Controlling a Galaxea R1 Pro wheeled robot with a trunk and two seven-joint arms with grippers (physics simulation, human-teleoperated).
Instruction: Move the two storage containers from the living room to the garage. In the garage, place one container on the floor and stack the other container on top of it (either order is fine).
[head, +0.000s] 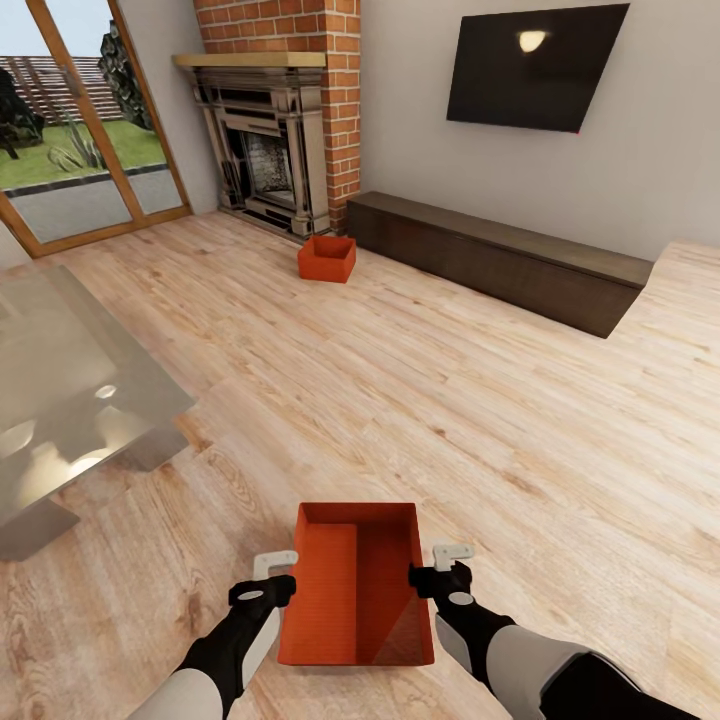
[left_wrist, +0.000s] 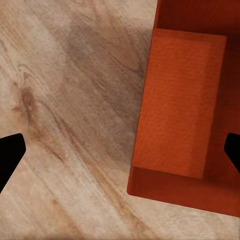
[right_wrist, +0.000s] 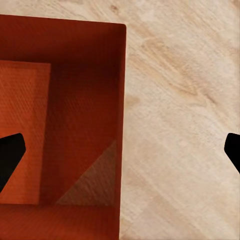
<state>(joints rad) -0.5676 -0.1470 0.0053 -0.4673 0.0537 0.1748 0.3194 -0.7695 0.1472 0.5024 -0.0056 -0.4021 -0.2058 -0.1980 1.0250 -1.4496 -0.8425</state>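
Head view, left to right. Glass doors with a wood frame, cut off at the left edge; grass and paving outside. Below them a glossy grey table, only partly in frame, pale reflections on its top.

Left gripper: black wrist, black finger tips, just beside the left wall of the near storage container. In the left wrist view its two dark fingertips sit at opposite edges of the picture, spread wide, one over bare planks and one over the tray's interior, so the jaws straddle the tray wall. Contact with the wall: cannot tell.

Near container: orange-red, rectangular, open-topped, thin low walls, flat floor half in shadow. It rests on the light wood-plank floor, between the two grippers.

Second storage container: same colour, far off on the planks, just in front of the red-brick fireplace with its dark carved surround. Small; interior hard to make out.

Right gripper: at the near tray's right wall. Right wrist view: fingertips wide apart, astride the wall; grip not confirmed.

Farther right: long low dark bench along the wall, black wall screen above with one lamp glint.
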